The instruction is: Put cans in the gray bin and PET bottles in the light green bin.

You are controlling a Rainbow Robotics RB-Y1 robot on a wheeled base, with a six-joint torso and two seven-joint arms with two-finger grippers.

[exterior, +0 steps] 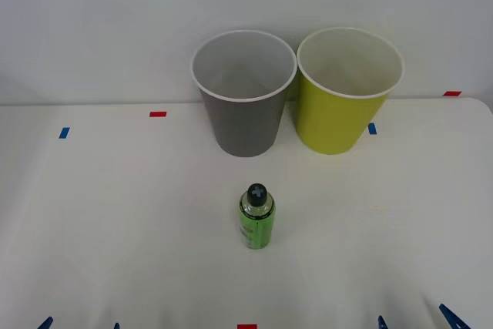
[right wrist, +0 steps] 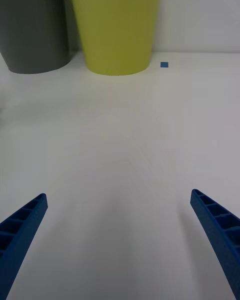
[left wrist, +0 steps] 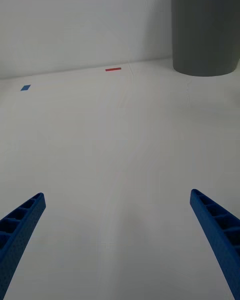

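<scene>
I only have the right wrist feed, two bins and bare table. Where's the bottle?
Observer: The green bottle stands upright mid-table, in front of the gray bin, nearer the robot.
Operator: Anything inside the bins?
Observer: From the front view, the gray one looks empty; so does the light green bin.
Operator: What's my left arm doing?
Observer: The left gripper is open over bare table at the near left edge; the right gripper is open too.
</scene>
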